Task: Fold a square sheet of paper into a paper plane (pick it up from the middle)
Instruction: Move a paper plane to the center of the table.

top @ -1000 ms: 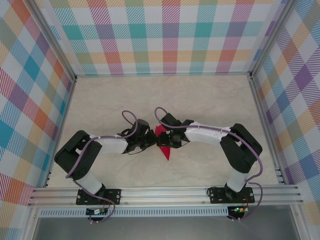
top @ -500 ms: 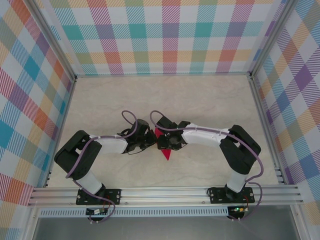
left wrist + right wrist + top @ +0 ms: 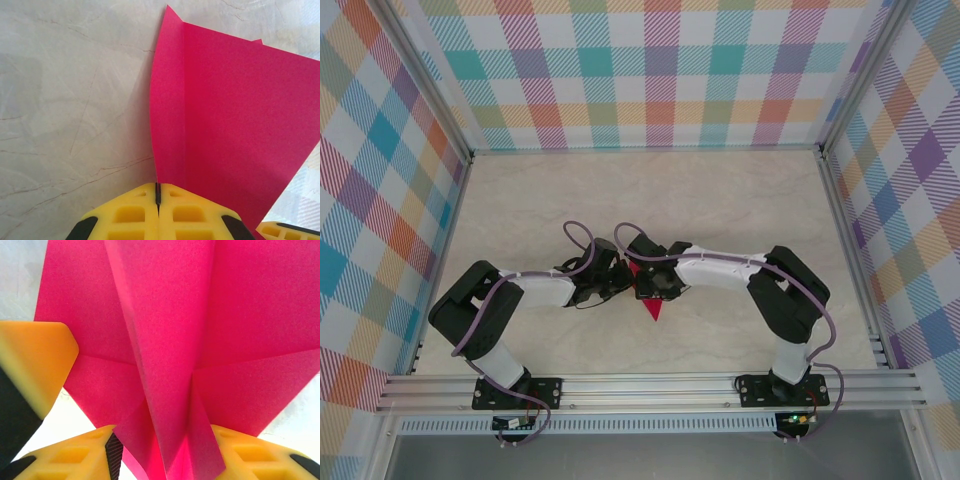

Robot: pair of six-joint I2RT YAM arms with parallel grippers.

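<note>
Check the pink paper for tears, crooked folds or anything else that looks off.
Nothing serious stands out. The paper plane is half folded, untorn, its creases sharp. The left gripper is shut on one edge; the right gripper straddles the centre fold. Only a small corner of a lower layer peeks past one edge.

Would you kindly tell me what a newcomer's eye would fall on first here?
The vivid half-folded pink paper is at the middle of the pale table. The left gripper pinches one edge shut, while the right gripper straddles its raised centre fold. Bright plaid walls ring the scene.
</note>
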